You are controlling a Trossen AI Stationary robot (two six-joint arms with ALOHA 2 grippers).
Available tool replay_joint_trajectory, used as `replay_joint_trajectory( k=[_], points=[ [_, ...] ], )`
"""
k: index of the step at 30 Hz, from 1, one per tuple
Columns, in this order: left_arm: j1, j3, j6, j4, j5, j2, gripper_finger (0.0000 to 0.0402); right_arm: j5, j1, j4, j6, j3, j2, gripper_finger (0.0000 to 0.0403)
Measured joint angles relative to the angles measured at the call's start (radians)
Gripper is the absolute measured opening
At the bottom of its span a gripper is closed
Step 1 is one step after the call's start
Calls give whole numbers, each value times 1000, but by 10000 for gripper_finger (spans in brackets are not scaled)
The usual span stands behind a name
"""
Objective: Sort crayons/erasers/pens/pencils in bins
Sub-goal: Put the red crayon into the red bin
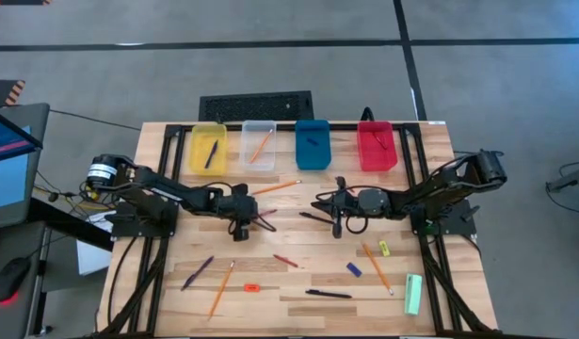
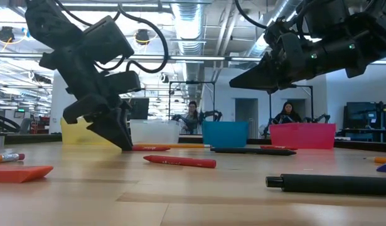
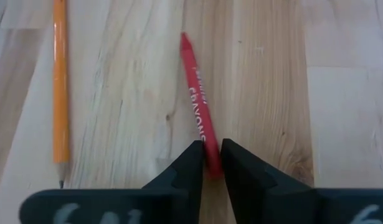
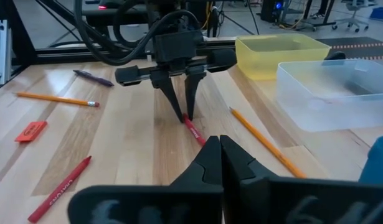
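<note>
Left wrist view showed the left gripper (image 3: 208, 155) clamped on the end of a red crayon (image 3: 197, 102) lying on the table (image 3: 116, 93), beside a pencil (image 3: 60, 81). The right gripper (image 4: 220, 149) hovered nearby, fingers closed and empty.

A pale wooden table (image 1: 308, 282) carries four bins (image 1: 311, 144), scattered pencils (image 1: 376, 266), pens (image 1: 328, 294), crayons (image 1: 285, 259) and erasers (image 1: 353, 269).

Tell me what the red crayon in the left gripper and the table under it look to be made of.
Red crayon: probably wax in a matte paper wrapper, going by the printed lettering. Table: light wood planks with visible grain and seams, a smooth, slightly glossy finish. Left gripper pinches the crayon's end.
</note>
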Motion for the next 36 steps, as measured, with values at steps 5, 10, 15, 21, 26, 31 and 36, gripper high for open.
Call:
replay_joint_trajectory(
  k=[5, 10, 15, 21, 26, 31, 36],
  points=[
    [0, 0, 5, -5, 5, -5, 25, 0, 0, -4, 15, 0, 0, 3],
    [0, -2, 4, -16, 5, -25, 18, 0, 0, -10, 16, 0, 0, 3],
    [8, -8, -9, -47, 14, -72, 21, 0, 0, -13, 16, 0, 0, 3],
    [9, -17, -59, -51, 12, -104, 17, 0, 0, -17, 18, 0, 0, 5],
    [9, -55, -104, 59, 13, -104, 16, 1, -8, -24, 56, 0, 15, 7],
    [12, -78, -157, 152, 23, -105, 17, 47, -51, -11, 218, 13, 95, 12],
    [13, -78, -186, 247, 2, -105, 17, 47, -67, -7, 352, 87, 198, 52]
  ],
)
